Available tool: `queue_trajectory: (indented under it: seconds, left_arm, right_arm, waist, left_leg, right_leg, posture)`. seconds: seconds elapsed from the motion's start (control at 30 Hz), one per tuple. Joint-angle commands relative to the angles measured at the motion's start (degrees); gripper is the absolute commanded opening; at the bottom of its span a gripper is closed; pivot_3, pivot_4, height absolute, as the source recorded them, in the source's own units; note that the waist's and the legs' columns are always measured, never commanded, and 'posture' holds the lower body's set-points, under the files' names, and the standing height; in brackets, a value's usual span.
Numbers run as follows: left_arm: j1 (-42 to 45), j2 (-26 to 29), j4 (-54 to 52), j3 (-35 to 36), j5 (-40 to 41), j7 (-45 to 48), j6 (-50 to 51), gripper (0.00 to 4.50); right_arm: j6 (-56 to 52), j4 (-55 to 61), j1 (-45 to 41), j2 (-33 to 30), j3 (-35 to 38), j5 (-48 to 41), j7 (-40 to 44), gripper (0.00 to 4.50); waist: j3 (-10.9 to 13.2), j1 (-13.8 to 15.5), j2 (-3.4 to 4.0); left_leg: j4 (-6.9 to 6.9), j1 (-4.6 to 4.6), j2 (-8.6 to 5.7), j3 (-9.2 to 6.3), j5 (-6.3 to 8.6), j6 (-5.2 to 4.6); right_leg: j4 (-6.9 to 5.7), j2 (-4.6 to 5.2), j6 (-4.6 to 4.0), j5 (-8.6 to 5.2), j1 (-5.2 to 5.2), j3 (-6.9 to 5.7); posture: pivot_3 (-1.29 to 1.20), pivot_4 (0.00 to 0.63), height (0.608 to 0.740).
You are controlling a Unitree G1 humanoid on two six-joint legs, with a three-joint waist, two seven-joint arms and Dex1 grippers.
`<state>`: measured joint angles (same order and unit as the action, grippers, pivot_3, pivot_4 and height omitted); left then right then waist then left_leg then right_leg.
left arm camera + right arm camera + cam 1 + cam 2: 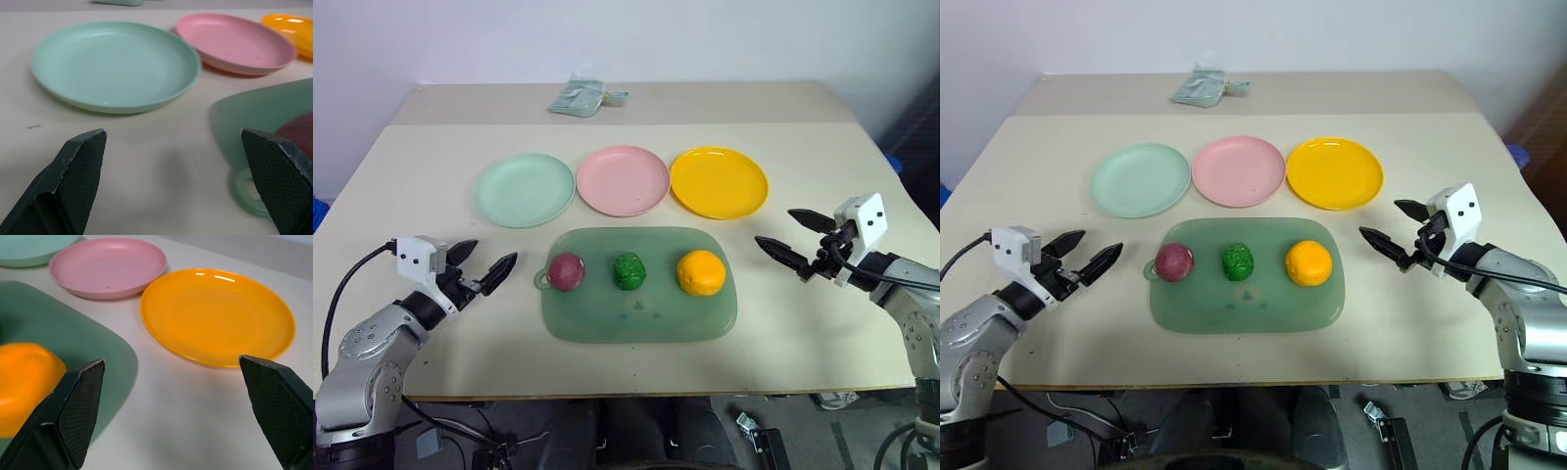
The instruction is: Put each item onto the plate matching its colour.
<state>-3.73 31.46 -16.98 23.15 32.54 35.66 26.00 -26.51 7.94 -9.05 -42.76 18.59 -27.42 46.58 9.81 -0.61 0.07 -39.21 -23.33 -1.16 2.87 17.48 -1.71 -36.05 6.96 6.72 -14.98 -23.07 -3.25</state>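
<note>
Beige tabletop [431, 323] seen from the head camera, with 3 round plates in a row across its middle: a mint green plate [526, 189] on the left, a pink plate [624, 180] in the centre and a yellow-orange plate [719, 181] on the right. Just in front of them lies a translucent green tray [636, 313] holding 3 small lumpy balls in a line: a purple-red ball [566, 271] at its left end, a dark green ball [629, 270] in the middle and an orange ball [701, 272] at its right end. None of the balls sits on a plate. A pale grey-green packet [576, 98] lies at the far edge of the table.

The left gripper [483, 263] hovers left of the tray, its 2 black fingers spread wide and holding nothing. The right gripper [795, 238] hovers right of the tray, also spread wide and empty.

From the left wrist, 2 wide-apart fingers [80, 161] frame the mint green plate, with the pink plate beyond it and the tray's ring handle [247, 193] beside the purple-red ball.

From the right wrist, 2 wide-apart fingers [78, 396] frame the yellow-orange plate, with the orange ball on the tray corner close by.
</note>
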Motion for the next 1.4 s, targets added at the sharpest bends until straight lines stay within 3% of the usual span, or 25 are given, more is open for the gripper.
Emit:
queue_trajectory:
  seconds: [0.03,0.13,0.27,0.63,0.73,0.83,0.87,1.0,1.17,1.4]
  left_arm:
    - [-0.6,1.8,-3.8,-0.1,3.0,3.2,0.9,4.5]
    - [-1.8,4.5,-6.4,-2.1,6.4,8.2,4.0,4.5]
    - [-0.8,8.3,-5.5,-8.0,2.2,12.7,2.4,4.5]
    - [10.3,5.2,4.3,-20.4,-7.6,13.2,-4.0,4.5]
    - [12.2,4.6,7.1,-21.4,-9.1,13.4,-5.2,3.67]
    - [13.7,3.7,8.4,-21.5,-9.2,13.5,-6.0,2.24]
    - [14.5,3.0,8.8,-21.4,-9.0,13.2,-6.0,2.02]
    - [19.4,-2.6,11.4,-20.3,-8.2,8.7,-6.6,2.02]
    - [33.3,-10.8,23.6,-22.6,-17.1,-4.1,-9.8,2.02]
    - [59.4,-21.7,59.2,-28.0,-28.1,-12.0,-18.2,2.02]
  right_arm:
    - [1.5,0.9,1.3,-0.7,1.8,-1.3,2.1,4.47]
    - [1.0,1.6,2.7,-0.7,2.4,-4.3,5.4,4.47]
    - [-1.2,4.5,4.4,-1.9,2.2,-7.6,8.6,4.47]
    - [-5.8,18.5,9.5,-0.7,1.5,-11.9,4.7,4.47]
    - [-5.9,20.6,11.0,0.1,1.4,-12.2,3.2,4.5]
    - [-5.5,21.3,12.0,0.7,1.2,-12.4,2.3,4.5]
    - [-5.1,21.1,12.3,0.8,1.1,-12.2,2.3,4.5]
    - [-2.8,19.6,13.1,1.4,0.6,-10.9,2.7,4.5]
    - [0.0,16.9,11.6,2.3,-0.8,-9.3,2.9,4.5]
    - [4.4,13.2,7.7,4.7,-4.0,-6.0,2.3,4.5]
  waist:
    - [0.0,0.2,0.0]
    - [0.0,0.3,-0.02]
    - [0.0,0.2,0.03]
    - [0.0,1.2,0.02]
    - [0.0,1.5,0.01]
    - [0.0,1.4,-0.01]
    - [0.0,1.5,-0.01]
    - [0.0,1.5,-0.02]
    - [0.0,2.0,-0.17]
    - [0.1,2.9,-0.23]
  left_leg:
    - [0.0,0.0,-0.01,0.0,0.0,0.0]
    - [-0.01,0.0,-0.01,-0.01,0.01,-0.02]
    - [-0.02,0.02,-0.01,-0.02,0.0,-0.01]
    - [-0.02,0.02,-0.01,-0.02,0.01,-0.01]
    - [-0.03,0.01,-0.01,-0.03,0.0,-0.01]
    - [-0.04,0.01,-0.02,-0.03,0.0,-0.02]
    - [-0.04,0.01,-0.02,-0.03,0.0,-0.02]
    - [-0.05,0.01,-0.03,-0.03,0.0,-0.03]
    - [-0.22,0.03,-0.07,-0.1,-0.01,-0.05]
    - [-0.65,-0.13,-0.12,-0.11,0.12,-0.29]
  right_leg:
    - [0.0,0.01,0.0,0.0,0.0,0.0]
    - [0.02,0.02,0.0,0.0,0.05,0.0]
    - [0.01,0.02,-0.01,0.0,0.05,0.0]
    - [0.02,-0.01,0.0,0.0,0.04,0.0]
    - [0.02,-0.02,0.0,0.0,0.05,-0.01]
    - [0.01,-0.02,0.01,0.0,0.06,0.0]
    - [0.01,-0.02,0.0,0.0,0.06,-0.01]
    - [0.01,-0.1,0.01,0.01,0.07,-0.01]
    - [-0.05,-0.19,0.04,0.02,0.2,-0.11]
    - [-0.06,-0.29,0.19,0.05,0.28,-0.24]
  posture:
    - [0.0,0.15,0.74]
    - [0.0,0.15,0.74]
    - [0.0,0.15,0.74]
    - [0.0,0.15,0.74]
    - [0.0,0.15,0.74]
    - [0.0,0.15,0.74]
    - [0.0,0.15,0.74]
    - [0.0,0.15,0.74]
    - [0.0,0.15,0.74]
    - [0.0,0.15,0.74]
